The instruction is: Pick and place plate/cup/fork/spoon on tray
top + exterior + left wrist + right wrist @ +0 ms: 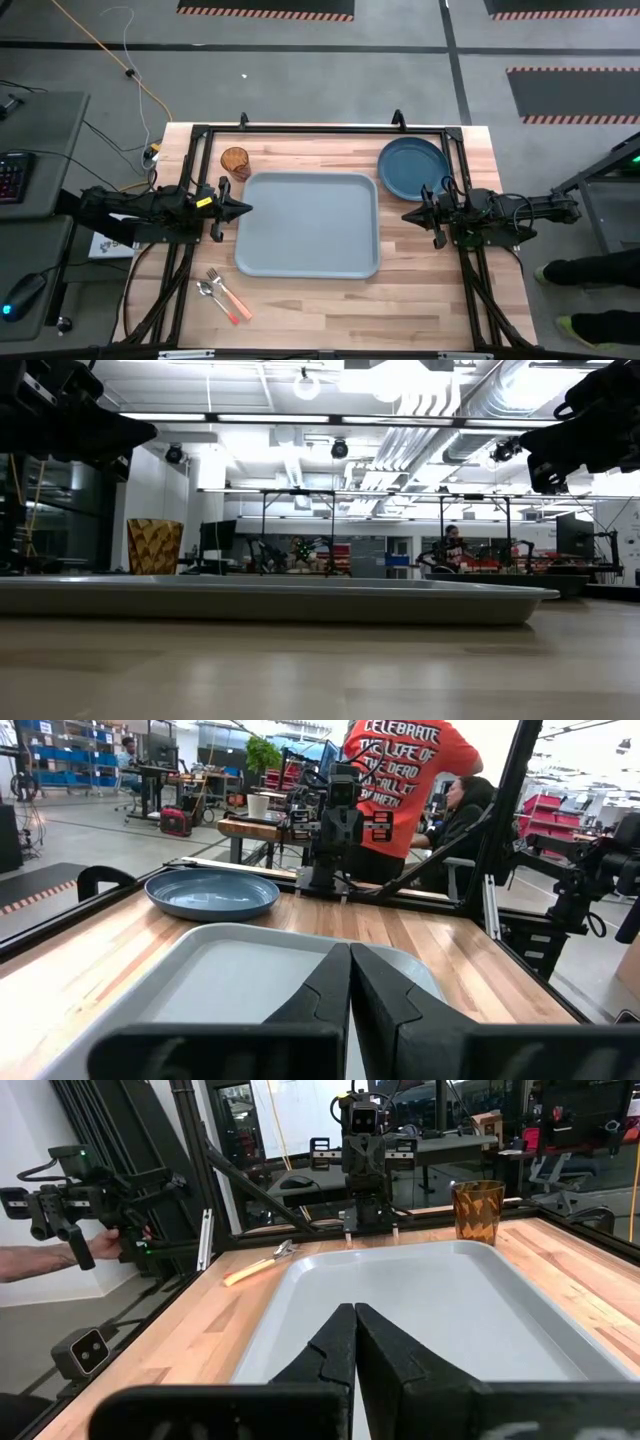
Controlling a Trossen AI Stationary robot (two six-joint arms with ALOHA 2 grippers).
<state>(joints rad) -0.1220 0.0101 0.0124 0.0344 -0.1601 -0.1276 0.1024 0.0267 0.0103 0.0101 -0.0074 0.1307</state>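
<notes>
The pale grey-blue tray (308, 224) lies in the middle of the table, with nothing on it. The dark blue plate (412, 166) rests flat on the table at the tray's far right corner; it also shows in the left wrist view (212, 894). The amber cup (235, 161) stands upright at the tray's far left corner, and shows in the right wrist view (478, 1211). The fork (229, 293) and spoon (214, 298) lie side by side near the tray's near left corner. My left gripper (246, 209) is shut at the tray's left edge. My right gripper (407, 215) is shut at the tray's right edge.
A black frame (320, 131) runs along the table's far edge and down both sides. A person in an orange shirt (400, 780) stands beyond the table's right side. A hand holding a device (90, 1240) shows beyond the near edge.
</notes>
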